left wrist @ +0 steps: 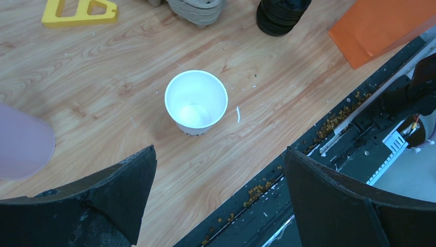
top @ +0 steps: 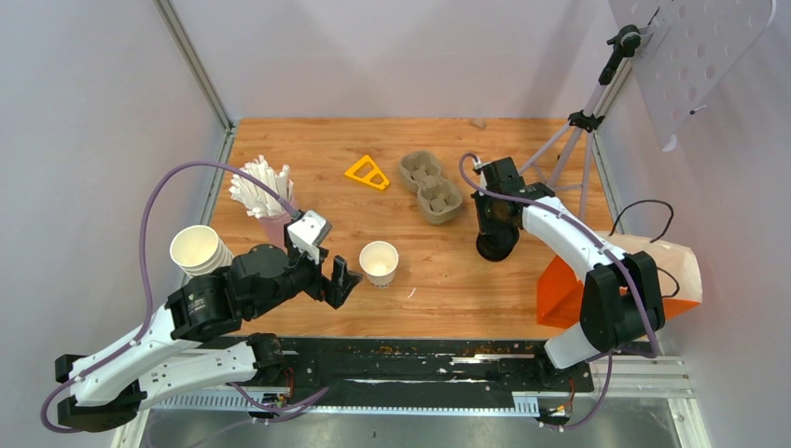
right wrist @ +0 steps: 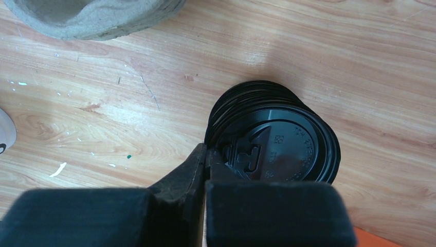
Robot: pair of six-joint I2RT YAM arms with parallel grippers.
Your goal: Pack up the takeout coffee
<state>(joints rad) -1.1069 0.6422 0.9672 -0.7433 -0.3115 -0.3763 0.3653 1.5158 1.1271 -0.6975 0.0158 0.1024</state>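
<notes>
One white paper cup (top: 379, 262) (left wrist: 196, 100) of the takeout coffee stands upright and lidless near the table's front middle. My left gripper (top: 338, 283) (left wrist: 220, 150) hangs just left of it, jaws wide open and empty, the cup ahead of the fingertips. A stack of black plastic lids (top: 495, 247) (left wrist: 280, 15) (right wrist: 283, 149) sits to the right. My right gripper (top: 494, 229) (right wrist: 206, 152) is over that stack, shut at the left rim of the top lid.
A grey-brown pulp cup carrier (top: 431, 187) (right wrist: 92, 18) lies behind the lids. A yellow triangle (top: 367, 173), a pink cup of straws (top: 264, 191) and a stack of cream cups (top: 198, 250) stand at the left. An orange bag (top: 569, 285) and a tripod (top: 588, 121) are at the right.
</notes>
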